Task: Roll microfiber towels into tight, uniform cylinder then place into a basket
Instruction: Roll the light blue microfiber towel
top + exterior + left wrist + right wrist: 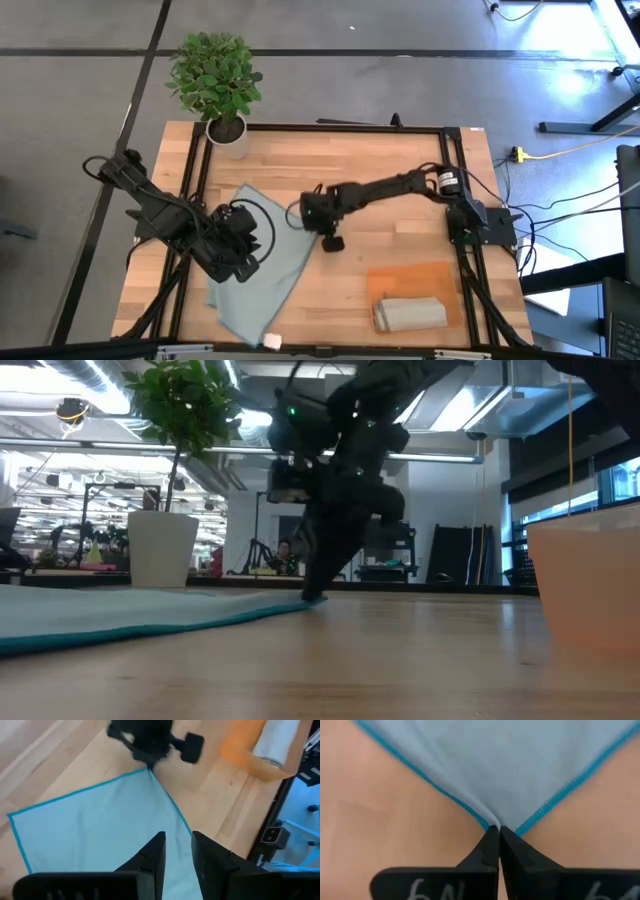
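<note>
Pale blue towel (255,270) spreads lower left from its corner, pinched by the closed right gripper (495,831) at frame centre.

High view: overhead, straight down, far enough to take in the whole pale wooden surface (400,160) and some floor around it. Low view: sits at surface height, faces level across into the room, close to the near edge. Left wrist view: angled down over the pale blue-grey microfiber towel with teal hem (100,830), fairly near, and catches the orange-brown rectangular basket (240,742) further off. Right wrist view: very close, facing one corner of that towel (495,765). All four share the towel; high, low and left wrist also share the basket (415,278).
</note>
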Available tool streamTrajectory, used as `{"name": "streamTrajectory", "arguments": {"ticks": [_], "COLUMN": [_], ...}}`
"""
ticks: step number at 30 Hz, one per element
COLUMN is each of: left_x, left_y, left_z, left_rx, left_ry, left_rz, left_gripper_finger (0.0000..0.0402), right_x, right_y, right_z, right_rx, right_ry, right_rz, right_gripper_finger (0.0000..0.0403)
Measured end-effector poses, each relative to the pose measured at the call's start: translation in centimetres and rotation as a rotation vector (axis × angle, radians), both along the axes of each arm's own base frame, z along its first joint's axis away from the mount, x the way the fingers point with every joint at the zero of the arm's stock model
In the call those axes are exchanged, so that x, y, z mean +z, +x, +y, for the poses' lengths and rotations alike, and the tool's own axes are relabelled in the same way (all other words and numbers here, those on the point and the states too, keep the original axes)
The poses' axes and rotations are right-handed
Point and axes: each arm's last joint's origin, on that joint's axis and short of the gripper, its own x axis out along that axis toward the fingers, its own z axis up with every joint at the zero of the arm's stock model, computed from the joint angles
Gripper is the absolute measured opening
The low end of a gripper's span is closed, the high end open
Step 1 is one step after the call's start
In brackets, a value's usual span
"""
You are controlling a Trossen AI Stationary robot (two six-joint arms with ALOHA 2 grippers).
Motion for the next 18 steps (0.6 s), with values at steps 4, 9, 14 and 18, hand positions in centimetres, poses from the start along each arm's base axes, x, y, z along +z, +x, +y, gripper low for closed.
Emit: {"name": "streamTrajectory", "arguments": {"ticks": [4,9,14,18], "left_x": [-0.9,-2.5,-4.2,-5.8], "left_y": [0.8,2.0,2.9,3.9], "left_z": [-0.6,-1.7,-3.3,-5.1], "left_rx": [0.0,-0.021,-0.015,0.022], "left_ry": [0.023,0.008,-0.084,-0.119], "left_rz": [0.031,0.113,0.215,0.224], "left_gripper_finger": [0.0084,0.0084,0.0084,0.0084], "right_x": [-0.1,0.3,2.2,3.2], "right_y": [-0.5,-1.0,-1.4,-1.5], "right_z": [-2.7,-5.0,-6.0,-6.0], "right_rx": [-0.066,-0.124,-0.154,-0.169], "right_ry": [0.001,0.01,0.012,0.013], "right_rz": [0.053,0.078,0.036,0.013], "right_gripper_finger": [0.0005,0.0005,0.0005,0.0005]}}
